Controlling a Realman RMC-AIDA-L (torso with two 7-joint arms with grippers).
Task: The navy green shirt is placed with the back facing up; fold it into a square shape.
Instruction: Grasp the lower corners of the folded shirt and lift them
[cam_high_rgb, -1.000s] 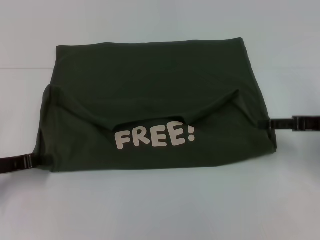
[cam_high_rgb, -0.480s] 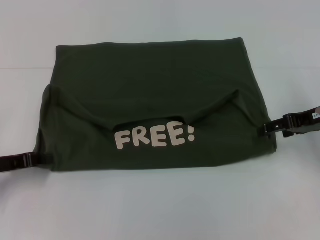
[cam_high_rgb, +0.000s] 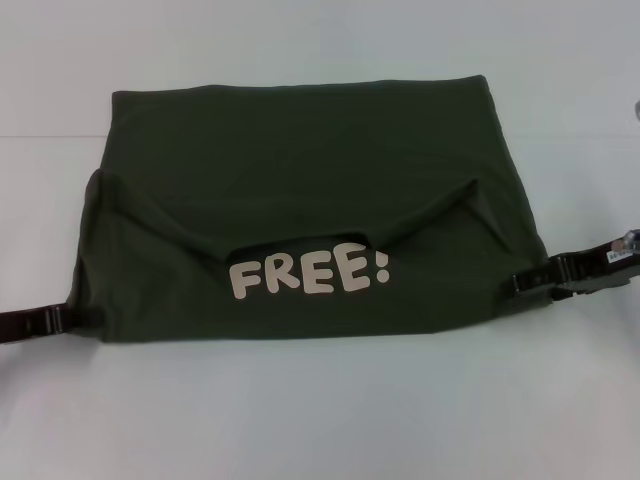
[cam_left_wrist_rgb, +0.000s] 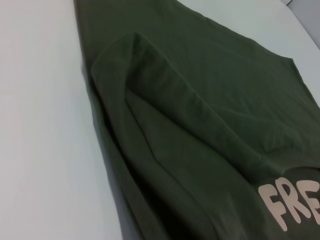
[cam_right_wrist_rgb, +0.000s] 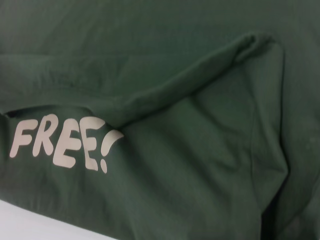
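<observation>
Surface: a pale, plain table (cam_high_rgb: 320, 420) fills the head view, bare all the way round the cloth.
On it: the navy green shirt (cam_high_rgb: 300, 170) lies flat in the middle, partly folded into a wide block.
Far edge: straight, running across the table's far half.
Near layer: a folded-over flap dips in the centre, with pale lettering reading "FREE!" (cam_high_rgb: 308, 273) showing just below it.
Near edge: rests on the table, fairly straight.
Left side: the left wrist view shows the shirt's (cam_left_wrist_rgb: 190, 125) layered fold lying against the table (cam_left_wrist_rgb: 40, 125).
Right side: the right wrist view is nearly all shirt (cam_right_wrist_rgb: 200, 165), with a sliver of table (cam_right_wrist_rgb: 25, 225) at one corner.
</observation>
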